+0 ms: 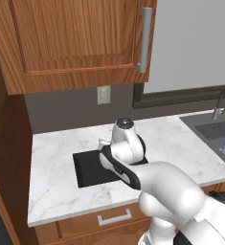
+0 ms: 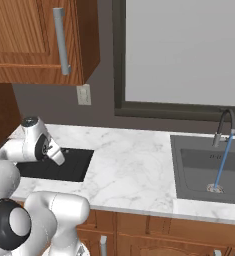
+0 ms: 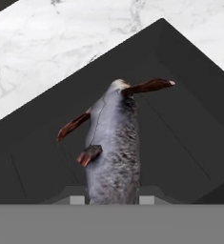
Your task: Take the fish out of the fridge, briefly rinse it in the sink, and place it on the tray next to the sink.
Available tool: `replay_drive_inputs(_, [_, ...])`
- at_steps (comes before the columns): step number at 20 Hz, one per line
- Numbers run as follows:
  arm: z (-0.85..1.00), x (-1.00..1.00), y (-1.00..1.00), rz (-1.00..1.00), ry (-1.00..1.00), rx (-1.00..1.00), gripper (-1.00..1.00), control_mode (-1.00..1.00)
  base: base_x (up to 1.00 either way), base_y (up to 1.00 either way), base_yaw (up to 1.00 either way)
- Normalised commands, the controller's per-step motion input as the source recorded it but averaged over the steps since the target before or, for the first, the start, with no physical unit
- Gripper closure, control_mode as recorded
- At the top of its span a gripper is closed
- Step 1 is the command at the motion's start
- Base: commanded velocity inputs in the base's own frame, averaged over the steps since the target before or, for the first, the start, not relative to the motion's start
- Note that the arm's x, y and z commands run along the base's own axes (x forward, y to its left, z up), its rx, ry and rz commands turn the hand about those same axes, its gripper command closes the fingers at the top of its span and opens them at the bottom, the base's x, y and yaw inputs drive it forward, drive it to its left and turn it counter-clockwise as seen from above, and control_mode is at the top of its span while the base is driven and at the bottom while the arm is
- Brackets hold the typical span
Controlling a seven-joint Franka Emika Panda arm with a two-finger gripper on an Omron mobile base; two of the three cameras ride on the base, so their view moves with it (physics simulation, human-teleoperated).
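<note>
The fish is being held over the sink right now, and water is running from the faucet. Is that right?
Not quite. The hand view shows the fish held in the end effector over the black tray, not the sink. Water is running from the faucet, as the right base view shows.

Fish (image 3: 114, 143) in gripper (image 3: 108, 199) over tray (image 1: 87, 168), sink (image 2: 214, 170) well right on counter (image 2: 129, 165).
</note>
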Motion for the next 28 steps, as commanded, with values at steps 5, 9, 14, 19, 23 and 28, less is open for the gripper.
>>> replay_drive_inputs(5, [-0.14,0.33,-0.02,-0.13,0.00,0.00,1.00,-1.00,0.00,0.00,0.00])
replay_drive_inputs(9, [-0.17,0.28,-0.03,-0.11,0.01,0.00,1.00,-1.00,0.00,0.00,0.00])
replay_drive_inputs(14, [-0.14,0.33,-0.06,-0.11,0.00,0.00,1.00,-1.00,0.00,0.00,0.00])
replay_drive_inputs(19, [-0.07,0.22,-0.02,-0.05,0.00,0.00,-1.00,-1.00,0.00,0.00,0.00])
replay_drive_inputs(23, [0.10,0.00,0.00,-0.01,0.00,0.00,-1.00,-1.00,0.00,0.00,0.00])
replay_drive_inputs(28, [0.59,-0.06,0.00,-0.06,-0.01,0.02,-1.00,-1.00,0.00,0.00,0.00])
